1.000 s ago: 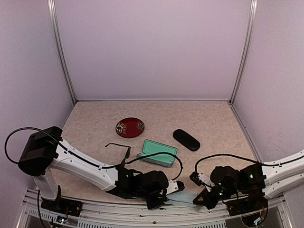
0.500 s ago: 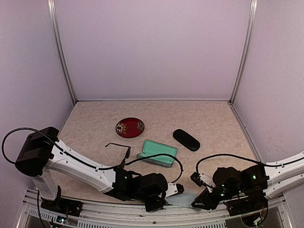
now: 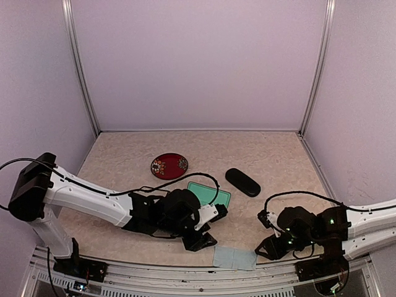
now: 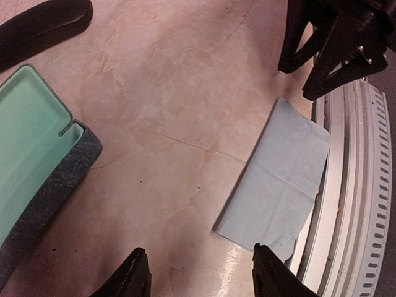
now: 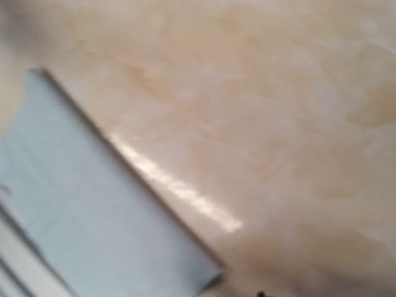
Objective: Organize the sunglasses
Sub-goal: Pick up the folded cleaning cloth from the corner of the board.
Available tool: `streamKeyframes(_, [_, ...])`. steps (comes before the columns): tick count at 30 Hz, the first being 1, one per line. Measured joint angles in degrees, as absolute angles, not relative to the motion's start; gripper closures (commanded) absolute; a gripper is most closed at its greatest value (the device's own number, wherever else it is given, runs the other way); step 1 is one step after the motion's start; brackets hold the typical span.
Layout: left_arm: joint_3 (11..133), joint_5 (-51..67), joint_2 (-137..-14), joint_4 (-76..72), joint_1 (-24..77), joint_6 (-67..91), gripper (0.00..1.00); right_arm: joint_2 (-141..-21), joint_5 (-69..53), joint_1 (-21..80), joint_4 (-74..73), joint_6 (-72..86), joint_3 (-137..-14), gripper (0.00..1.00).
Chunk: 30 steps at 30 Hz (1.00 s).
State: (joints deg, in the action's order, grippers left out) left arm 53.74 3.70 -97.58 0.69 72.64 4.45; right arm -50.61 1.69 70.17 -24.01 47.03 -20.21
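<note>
Partly out of sight, beneath the left arm: the sunglasses show only in the top view. The left fingers (image 4: 135, 275) are apart over the bare surface (image 4: 185, 93), and the right fingers (image 4: 292, 31) are parted beside the blue cloth (image 4: 278, 179), both empty. I'd judge the sunglasses light, stiff and easily scratched: pinch bridge or temple, never lenses.

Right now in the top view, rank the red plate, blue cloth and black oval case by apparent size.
1. blue cloth and red plate: about alike, and the cloth lies nearer the camera, so no ranking.
2. black oval case, smallest.
</note>
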Motion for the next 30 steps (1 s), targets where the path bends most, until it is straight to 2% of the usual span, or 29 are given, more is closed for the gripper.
streamKeyframes(15, [57.6,15.0,-106.7,0.0,68.6,4.4,0.48,-58.8,-5.4,66.1,-19.1,43.2,-20.2,0.6])
streamKeyframes(21, [58.7,16.3,-108.7,0.0,68.6,3.8,0.53,-60.8,-6.5,65.8,-16.7,42.4,-20.2,0.61])
streamKeyframes(30, [59.5,17.2,-110.7,0.0,68.6,3.3,0.7,-62.3,-7.6,65.5,-13.7,41.7,-19.9,0.71])
